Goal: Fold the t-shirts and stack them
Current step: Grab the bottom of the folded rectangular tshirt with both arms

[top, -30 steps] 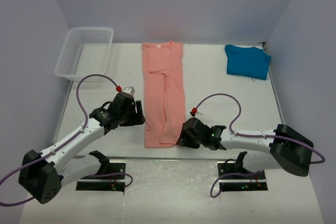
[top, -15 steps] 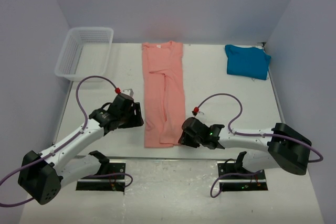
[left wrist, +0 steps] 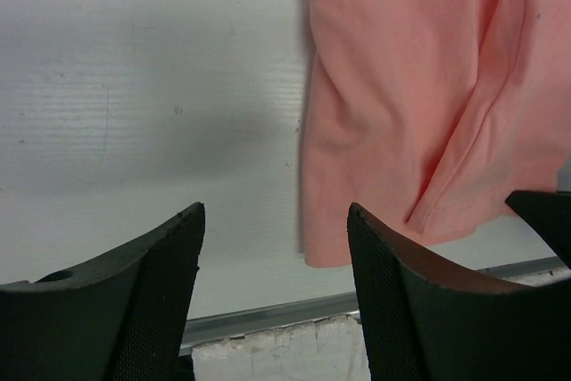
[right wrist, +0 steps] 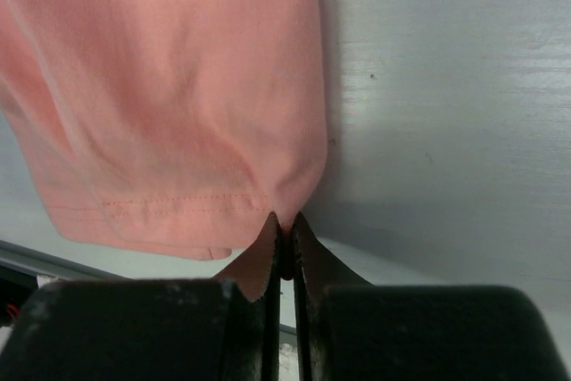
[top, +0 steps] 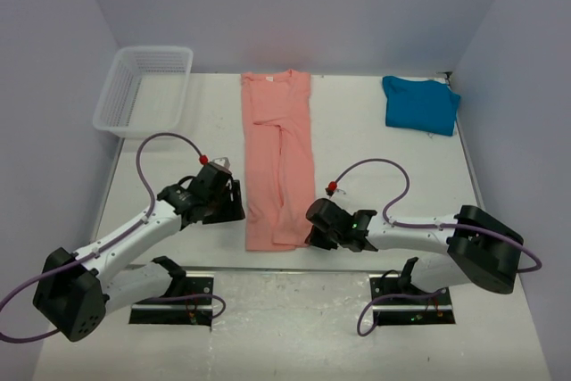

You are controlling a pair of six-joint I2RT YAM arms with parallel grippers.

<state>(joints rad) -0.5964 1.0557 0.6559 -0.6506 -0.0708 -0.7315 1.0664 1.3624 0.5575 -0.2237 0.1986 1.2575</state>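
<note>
Two t-shirts. Salmon-pink t-shirt (top: 278, 167): long strip, tabletop (top: 375, 149) centre. Teal t-shirt (top: 421, 104): folded flat, far right corner. Right jaws: closed, apparently pinching the pink hem's right corner. Left jaws: apart, empty, beside its left corner.

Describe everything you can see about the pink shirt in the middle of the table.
The pink t-shirt is soft salmon cloth, folded lengthwise into a long, narrow, creased strip. It lies flat on the white table, neck end far, stitched hem near the arms. The right gripper is shut on its near right hem corner; the open left gripper sits at the near left corner, not gripping.
</note>
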